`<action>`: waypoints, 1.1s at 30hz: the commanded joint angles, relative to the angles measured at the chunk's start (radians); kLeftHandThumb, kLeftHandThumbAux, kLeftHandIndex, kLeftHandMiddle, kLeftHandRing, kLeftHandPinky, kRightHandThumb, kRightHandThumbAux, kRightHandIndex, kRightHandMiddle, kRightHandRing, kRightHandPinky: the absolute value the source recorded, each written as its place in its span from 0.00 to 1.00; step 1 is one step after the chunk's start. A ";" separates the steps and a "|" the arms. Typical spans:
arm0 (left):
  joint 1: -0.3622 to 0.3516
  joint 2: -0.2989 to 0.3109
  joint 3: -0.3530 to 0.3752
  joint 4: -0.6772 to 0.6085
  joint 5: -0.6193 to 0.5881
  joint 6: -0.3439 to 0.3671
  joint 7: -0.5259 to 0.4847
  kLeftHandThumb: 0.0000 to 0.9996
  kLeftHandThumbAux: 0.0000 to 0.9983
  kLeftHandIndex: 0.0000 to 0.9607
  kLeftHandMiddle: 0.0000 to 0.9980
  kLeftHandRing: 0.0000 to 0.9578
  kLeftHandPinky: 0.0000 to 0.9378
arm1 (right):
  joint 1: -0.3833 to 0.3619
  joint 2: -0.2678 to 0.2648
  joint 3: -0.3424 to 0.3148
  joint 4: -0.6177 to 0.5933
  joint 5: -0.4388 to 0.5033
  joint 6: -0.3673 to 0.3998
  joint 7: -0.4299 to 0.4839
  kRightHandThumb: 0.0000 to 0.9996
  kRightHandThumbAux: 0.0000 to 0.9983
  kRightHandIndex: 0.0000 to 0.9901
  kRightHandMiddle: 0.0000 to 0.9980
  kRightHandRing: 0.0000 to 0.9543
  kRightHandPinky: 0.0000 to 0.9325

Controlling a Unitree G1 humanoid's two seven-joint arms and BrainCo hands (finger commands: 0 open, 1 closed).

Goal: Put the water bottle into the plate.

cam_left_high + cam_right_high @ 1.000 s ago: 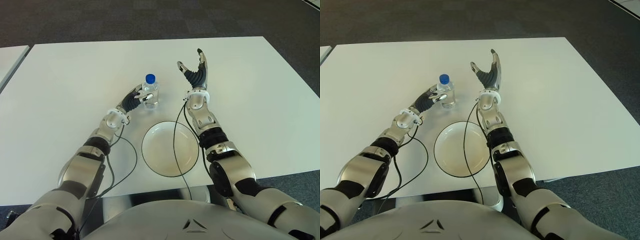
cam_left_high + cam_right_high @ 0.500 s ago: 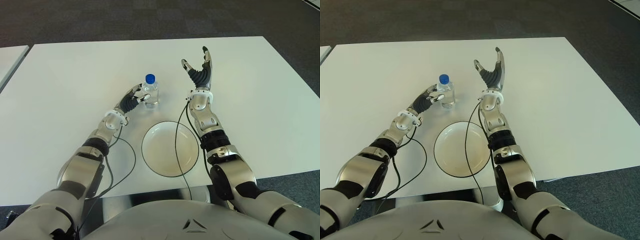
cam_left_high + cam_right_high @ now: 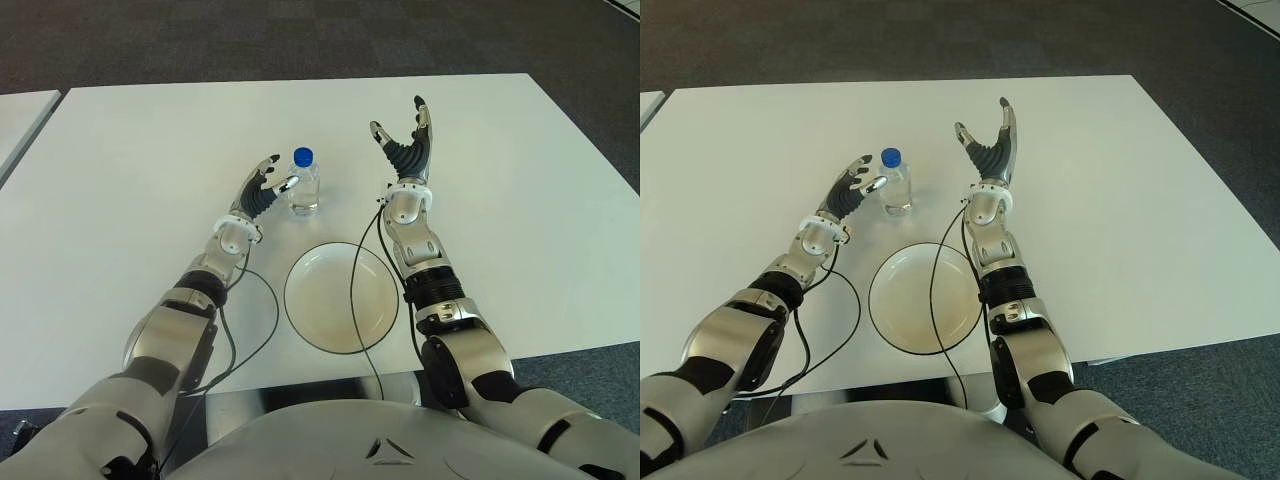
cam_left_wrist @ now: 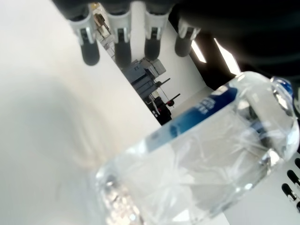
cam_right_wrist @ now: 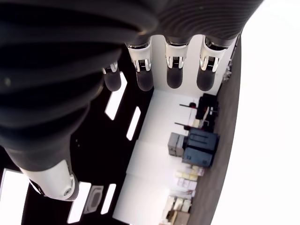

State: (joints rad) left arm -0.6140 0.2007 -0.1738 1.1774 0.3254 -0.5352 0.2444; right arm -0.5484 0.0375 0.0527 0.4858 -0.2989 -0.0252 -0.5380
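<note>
The water bottle (image 3: 304,182) stands upright on the tabletop (image 3: 130,160) beyond the plate (image 3: 341,297), ungrasped: the left robot hand (image 3: 262,189) is spread just beside it and must close, while the right robot hand (image 3: 407,150) is raised open, empty.

Both arms are showing off polished silver shells, broken up by black joint sections at elbow and forearm. The left hand (image 3: 258,190) is wearing dark ribbed covering over palm and fingers, with black fingertips; the right hand (image 3: 405,150) is looking the same, black fingers rising from a white wrist ring. Thin black cables are looping loose from each wrist back toward the body. A grey torso panel is carrying a small triangular mark.
</note>
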 commanded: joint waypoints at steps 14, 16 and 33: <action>-0.101 -0.035 -0.010 0.011 0.022 0.085 0.035 0.61 0.28 0.00 0.01 0.02 0.07 | 0.043 0.000 -0.011 -0.022 -0.008 0.018 -0.009 0.35 0.71 0.00 0.00 0.00 0.00; -0.106 -0.037 -0.011 0.011 0.022 0.089 0.035 0.61 0.28 0.00 0.01 0.01 0.06 | 0.043 0.000 -0.012 -0.022 -0.008 0.019 -0.008 0.35 0.71 0.00 0.00 0.00 0.00; -0.150 -0.021 -0.066 0.011 0.057 0.074 -0.069 0.64 0.26 0.00 0.00 0.00 0.03 | 0.049 0.010 -0.023 -0.035 -0.006 0.014 -0.017 0.35 0.71 0.00 0.00 0.00 0.00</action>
State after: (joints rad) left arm -0.7478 0.1678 -0.2184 1.1804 0.3592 -0.4597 0.2107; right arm -0.5147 0.0392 0.0353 0.4580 -0.3078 -0.0205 -0.5486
